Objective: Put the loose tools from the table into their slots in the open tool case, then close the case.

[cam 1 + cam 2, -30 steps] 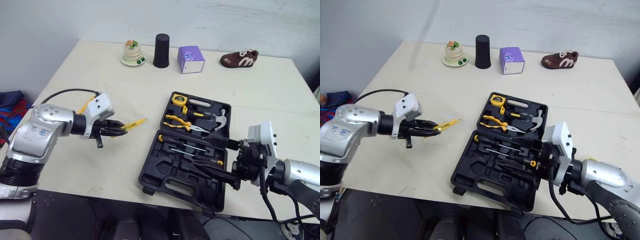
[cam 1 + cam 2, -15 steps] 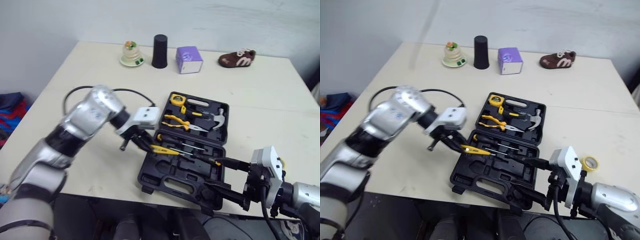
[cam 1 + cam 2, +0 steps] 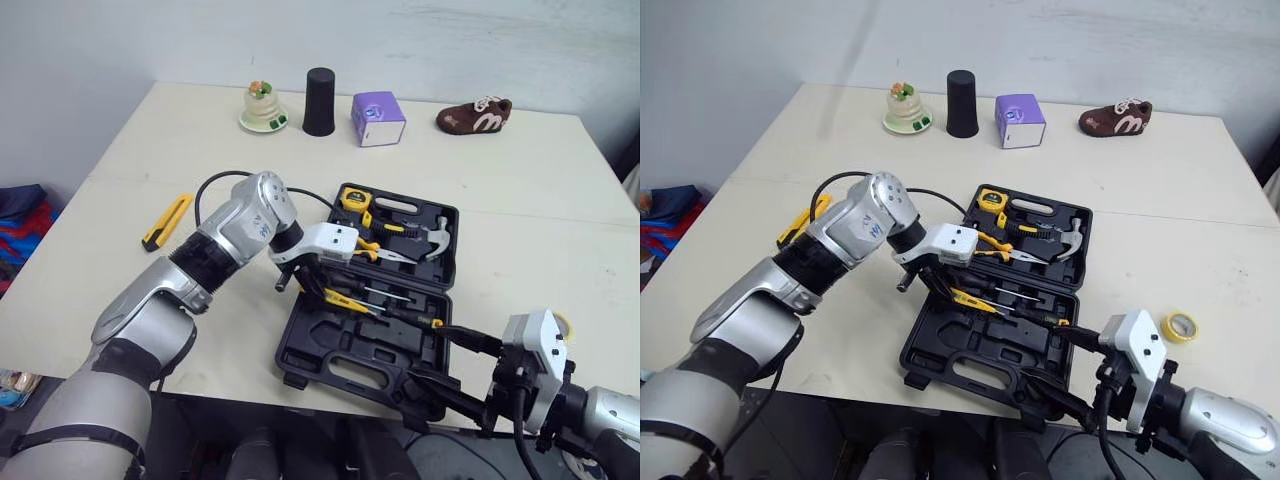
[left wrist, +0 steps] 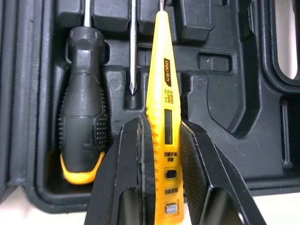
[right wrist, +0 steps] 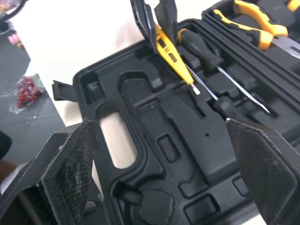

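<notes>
- The left tool [image 3: 312,288] is clenched on a yellow tester screwdriver [image 4: 165,105], holding it by the handle end with one finger on each side.
- The tester screwdriver hangs over the near half of the open tool case [image 3: 300,365], its tip pointing toward the case's right side. It seems to sit just above the moulded slots, but contact cannot be told.
- In the left wrist view, a black-handled screwdriver [image 4: 82,122] lies in its slot just beside the tester screwdriver. A thin bare shaft [image 4: 133,51] runs between them.
- The far half of the case holds a tape measure [image 3: 356,198], yellow-handled pliers [image 3: 352,239] and a hammer [image 3: 436,238]. The left arm's white wrist block covers the near ends of the pliers.
- The right tool [image 3: 428,352] is released, its fingers spread wide and holding nothing. It sits at the case's near right corner, and its fingers overlap that edge.
- A yellow utility knife [image 3: 166,221] lies loose on the table [image 3: 520,190], well left of the case.
- A roll of yellow tape [image 3: 1181,326] lies on the table to the right of the case.
- Along the table's far edge stand a small ornament [image 3: 264,107], a black cup [image 3: 320,101], a purple box [image 3: 379,119] and a brown shoe [image 3: 477,115].
- A black cable [image 3: 215,180] loops from the left arm over the table.
</notes>
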You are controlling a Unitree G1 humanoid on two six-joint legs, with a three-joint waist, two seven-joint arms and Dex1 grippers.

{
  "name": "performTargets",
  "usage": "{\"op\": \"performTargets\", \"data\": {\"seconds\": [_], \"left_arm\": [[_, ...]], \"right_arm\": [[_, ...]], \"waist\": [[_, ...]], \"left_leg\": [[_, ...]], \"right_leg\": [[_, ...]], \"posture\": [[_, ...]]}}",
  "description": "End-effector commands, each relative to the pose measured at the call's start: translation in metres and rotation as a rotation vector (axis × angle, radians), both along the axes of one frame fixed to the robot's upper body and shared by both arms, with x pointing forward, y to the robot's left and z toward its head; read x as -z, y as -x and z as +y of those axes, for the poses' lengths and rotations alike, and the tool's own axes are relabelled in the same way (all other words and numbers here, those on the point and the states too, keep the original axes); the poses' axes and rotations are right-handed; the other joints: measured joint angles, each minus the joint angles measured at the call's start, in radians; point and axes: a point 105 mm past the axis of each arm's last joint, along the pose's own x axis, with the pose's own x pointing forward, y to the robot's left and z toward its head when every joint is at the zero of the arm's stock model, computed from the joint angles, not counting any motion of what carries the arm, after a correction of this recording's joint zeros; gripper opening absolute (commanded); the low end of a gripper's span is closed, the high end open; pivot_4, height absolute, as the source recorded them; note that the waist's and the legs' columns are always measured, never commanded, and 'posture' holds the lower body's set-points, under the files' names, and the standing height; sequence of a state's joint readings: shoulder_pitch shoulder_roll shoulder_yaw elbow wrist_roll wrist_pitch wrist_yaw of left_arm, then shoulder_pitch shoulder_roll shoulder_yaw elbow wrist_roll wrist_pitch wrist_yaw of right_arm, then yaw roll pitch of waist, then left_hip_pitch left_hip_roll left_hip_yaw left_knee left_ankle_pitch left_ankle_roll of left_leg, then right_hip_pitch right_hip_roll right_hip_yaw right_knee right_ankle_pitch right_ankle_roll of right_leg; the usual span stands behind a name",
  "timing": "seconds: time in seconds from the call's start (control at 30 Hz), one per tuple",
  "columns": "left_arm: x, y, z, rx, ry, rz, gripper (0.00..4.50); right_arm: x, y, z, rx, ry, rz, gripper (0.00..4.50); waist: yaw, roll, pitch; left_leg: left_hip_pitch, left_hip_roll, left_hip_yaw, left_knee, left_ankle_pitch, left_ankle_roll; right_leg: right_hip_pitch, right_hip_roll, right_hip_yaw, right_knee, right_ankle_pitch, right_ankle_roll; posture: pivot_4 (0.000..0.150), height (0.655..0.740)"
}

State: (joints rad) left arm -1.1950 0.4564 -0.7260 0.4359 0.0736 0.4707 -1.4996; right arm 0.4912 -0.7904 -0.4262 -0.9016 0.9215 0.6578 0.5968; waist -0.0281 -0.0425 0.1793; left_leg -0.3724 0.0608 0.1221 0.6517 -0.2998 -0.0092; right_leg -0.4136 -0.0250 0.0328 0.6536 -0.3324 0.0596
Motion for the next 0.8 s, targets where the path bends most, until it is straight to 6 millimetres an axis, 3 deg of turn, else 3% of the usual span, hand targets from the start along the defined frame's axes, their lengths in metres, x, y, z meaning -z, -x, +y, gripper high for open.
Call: {"op": "performTargets", "data": {"seconds": [0.03, 0.23, 0.53, 0.8], "left_arm": [[-0.005, 0.001, -0.008, 0.028, -0.006, -0.031, 0.45], [-0.004, 0.009, -0.015, 0.050, -0.005, -0.016, 0.45], [0.001, 0.005, -0.005, 0.078, -0.063, -0.095, 0.45], [0.004, 0.012, -0.015, 0.086, -0.039, -0.072, 0.45]], "right_arm": [[-0.010, 0.003, 0.003, -0.006, 0.011, -0.059, 4.50], [-0.008, 0.003, 0.003, 0.009, 0.010, -0.055, 4.50], [-0.006, 0.001, 0.001, 0.031, 0.001, -0.055, 4.50], [-0.005, 0.000, 0.002, 0.046, -0.012, -0.055, 4.50]], "waist": [[0.000, 0.000, 0.000], [0.000, 0.000, 0.000], [0.000, 0.000, 0.000], [0.001, 0.000, 0.000]], "left_leg": [[0.000, 0.000, 0.000, 0.000, 0.000, 0.000], [0.000, 0.000, 0.000, 0.000, 0.000, 0.000], [0.001, 0.000, 0.000, 0.000, 0.000, -0.001], [0.001, 0.000, 0.000, 0.001, 0.000, 0.000]], "right_leg": [[0.000, 0.000, 0.000, 0.000, 0.000, 0.000], [0.000, 0.000, 0.000, 0.001, 0.000, 0.000], [0.000, 0.000, 0.000, 0.002, 0.000, 0.000], [0.001, 0.000, 0.000, 0.002, 0.000, 0.000]], "posture": [[0.150, 0.7383], [0.150, 0.7383], [0.150, 0.7383], [0.150, 0.7383]]}}
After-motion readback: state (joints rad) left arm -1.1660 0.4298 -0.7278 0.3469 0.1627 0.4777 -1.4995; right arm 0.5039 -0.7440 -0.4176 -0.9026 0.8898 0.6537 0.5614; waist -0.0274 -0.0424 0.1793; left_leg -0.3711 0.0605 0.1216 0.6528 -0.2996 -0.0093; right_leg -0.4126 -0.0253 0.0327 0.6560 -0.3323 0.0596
